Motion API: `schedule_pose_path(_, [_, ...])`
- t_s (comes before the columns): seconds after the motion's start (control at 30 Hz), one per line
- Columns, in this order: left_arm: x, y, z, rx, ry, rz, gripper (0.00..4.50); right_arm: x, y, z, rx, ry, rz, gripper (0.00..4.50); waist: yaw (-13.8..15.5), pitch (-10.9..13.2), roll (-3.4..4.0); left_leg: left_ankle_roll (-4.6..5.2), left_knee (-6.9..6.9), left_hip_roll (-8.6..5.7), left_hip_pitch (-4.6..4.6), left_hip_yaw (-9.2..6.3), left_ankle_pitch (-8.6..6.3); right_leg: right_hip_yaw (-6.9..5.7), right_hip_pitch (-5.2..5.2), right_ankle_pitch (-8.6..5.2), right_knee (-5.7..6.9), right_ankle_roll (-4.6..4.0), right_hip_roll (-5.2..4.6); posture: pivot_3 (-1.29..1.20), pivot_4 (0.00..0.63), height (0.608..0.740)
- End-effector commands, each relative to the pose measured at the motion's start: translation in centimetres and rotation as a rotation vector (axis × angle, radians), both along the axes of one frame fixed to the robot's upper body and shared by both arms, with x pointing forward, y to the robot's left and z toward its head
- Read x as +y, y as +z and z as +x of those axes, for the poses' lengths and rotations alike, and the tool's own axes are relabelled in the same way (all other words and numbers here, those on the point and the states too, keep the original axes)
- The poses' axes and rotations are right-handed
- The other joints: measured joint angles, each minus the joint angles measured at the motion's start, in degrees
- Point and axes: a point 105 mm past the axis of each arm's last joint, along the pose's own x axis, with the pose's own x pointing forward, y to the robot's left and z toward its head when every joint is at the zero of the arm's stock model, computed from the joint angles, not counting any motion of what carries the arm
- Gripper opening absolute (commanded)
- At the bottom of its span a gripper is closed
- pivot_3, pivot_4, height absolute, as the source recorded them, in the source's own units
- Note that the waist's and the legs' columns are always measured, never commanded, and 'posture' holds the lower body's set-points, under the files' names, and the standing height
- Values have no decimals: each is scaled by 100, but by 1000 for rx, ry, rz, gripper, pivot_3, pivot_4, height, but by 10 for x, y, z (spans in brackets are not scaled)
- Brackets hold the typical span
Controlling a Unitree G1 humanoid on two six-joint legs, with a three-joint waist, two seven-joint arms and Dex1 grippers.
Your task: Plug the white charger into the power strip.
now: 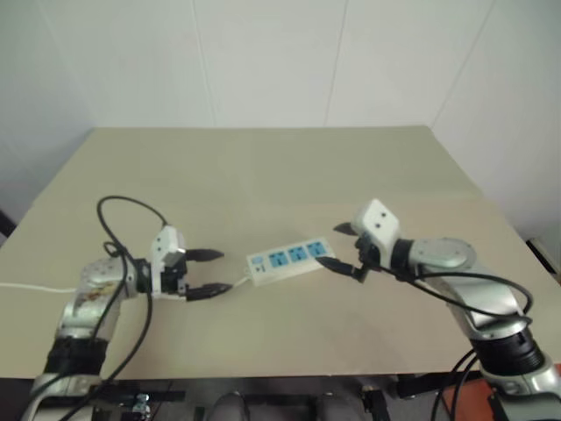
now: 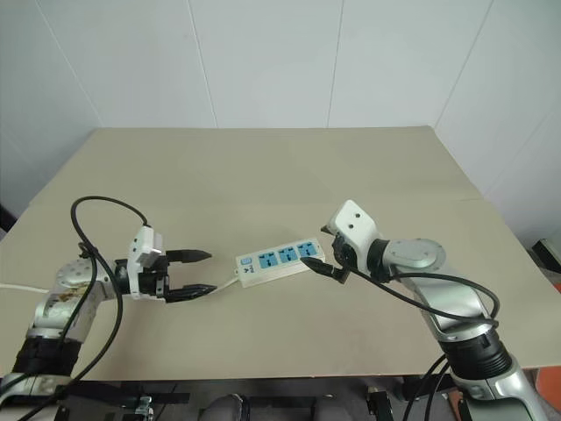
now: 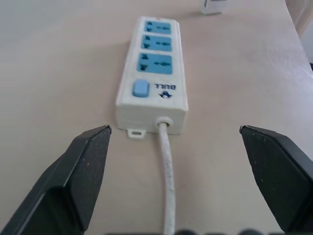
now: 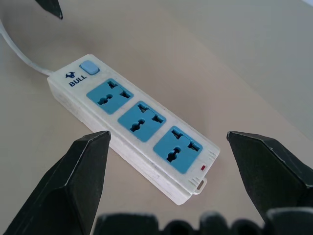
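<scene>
Head view first: closest in is the left gripper (image 1: 223,271), fingers spread wide and holding nothing, just off the cord end of the power strip (image 1: 289,259). The strip lies flat mid-table (image 1: 263,167). The right gripper (image 1: 331,246) hovers at its far end, also wide and empty.

Left wrist view: chunky black wedge fingers (image 3: 83,169) on either side of the thin ribbed cord (image 3: 166,171). There's a small white thing (image 3: 213,6) past the strip, and I can't tell if it's the charger.

Right wrist view: glossy white plastic bar, three blue sockets (image 4: 142,121), all empty, and a rounded blue switch (image 4: 89,67).

My worry is that the strip looks light and slick on a smooth matte tabletop. If nobody braces it, pushing a plug in could make it skid or twist, and the prongs would miss the slots. A finger could also snag the cord and drag it.
</scene>
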Motion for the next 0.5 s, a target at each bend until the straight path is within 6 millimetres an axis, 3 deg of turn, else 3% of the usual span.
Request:
schedule_pose_path(0.03, [-1, 14, 9, -97, -33, -85, 4488, -4, 22, -1, -91, -10, 7, 4500, 1, 0, 0, 0, 1, 0, 0, 0, 0, 0, 0, 0, 0, 0, 0, 0, 150, 740])
schedule_pose_path(0.3, [-20, -3, 39, -170, -44, -205, 4488, -9, 27, -5, -103, -25, -4, 4500, -1, 0, -1, 1, 3, -3, -10, -1, 0, -1, -2, 0, -2, 2, 0, 0, 150, 740])
schedule_pose_path(0.5, [-38, -21, 43, -140, -91, -207, 4488, -14, 29, -9, -103, -46, -15, 4500, -16, 0, -1, 1, 3, -5, -13, -2, 0, 0, -3, 0, -3, 4, -1, 0, 150, 740])
